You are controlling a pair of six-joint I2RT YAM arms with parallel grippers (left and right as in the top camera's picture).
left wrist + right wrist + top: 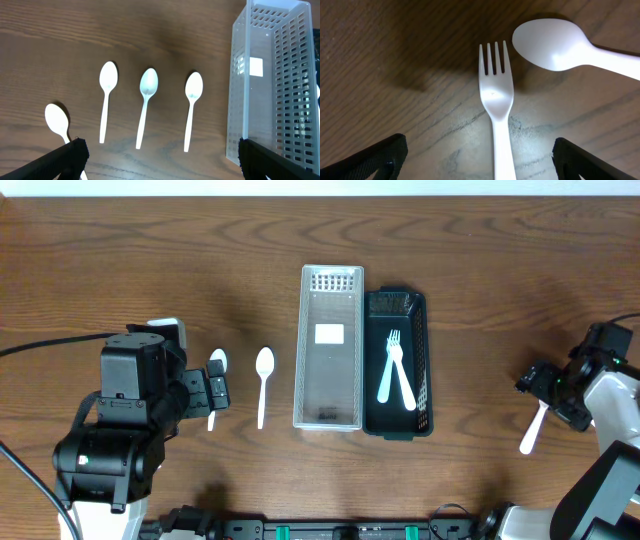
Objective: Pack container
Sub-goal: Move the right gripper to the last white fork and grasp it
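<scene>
While the right gripper (477,152) stands with fingers (375,157) wide apart, the white fork (496,97) lies directly between them at frame centre, long axis top to bottom, tines up; the left gripper (215,388) is far off

You have a clear perforated container (330,380) standing at the centre of the table (480,270), its long side running near to far. A black container (390,302) touches its right wall and holds two crossed white utensils (396,375), one plainly a fork. Left of the clear container lies a white spoon (263,385), bowl to the far side. Further left, the left gripper (214,390) partly covers a second spoon (217,362). At the right edge, the right gripper (548,385) sits over a white utensil handle (531,435).
</scene>
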